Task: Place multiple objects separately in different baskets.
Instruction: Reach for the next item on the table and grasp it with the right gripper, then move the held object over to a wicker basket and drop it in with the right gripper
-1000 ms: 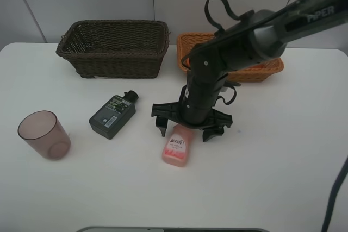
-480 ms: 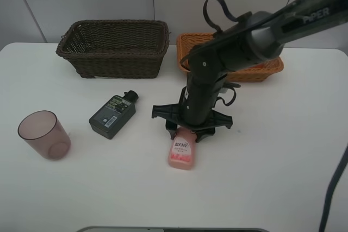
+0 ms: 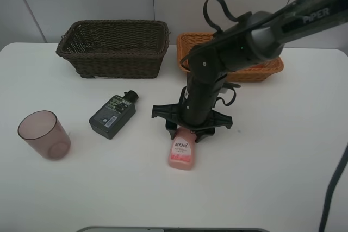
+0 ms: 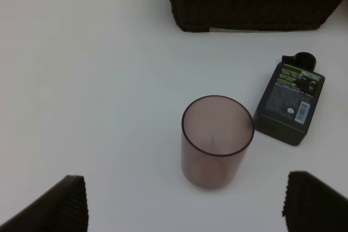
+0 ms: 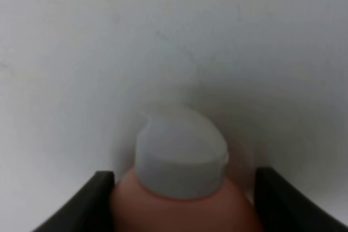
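Observation:
A pink squeeze bottle [image 3: 182,153] lies on the white table, and my right gripper [image 3: 186,132] points straight down, shut on its upper end. The right wrist view shows its pale cap [image 5: 180,158] and pink shoulders pinched between both dark fingers [image 5: 95,205]. My left gripper [image 4: 185,209] is open, fingertips [image 4: 54,207] wide apart, held well back from and facing a translucent mauve cup [image 4: 216,139] that stands upright at the table's left [image 3: 44,135]. A dark green flat bottle [image 3: 112,115] with a black cap lies between the cup and the pink bottle.
The deep dark brown wicker basket [image 3: 114,47] sits at the back left, its near wall visible in the left wrist view [image 4: 244,4]. The shallow orange-tan basket [image 3: 261,69] is at the back right, partly hidden behind the right arm [image 3: 239,47].
The right gripper's wide-open fingers have closed on the pink bottle's upper end, and the bottle has shifted slightly right. The cup, the green bottle and the left gripper have not moved.

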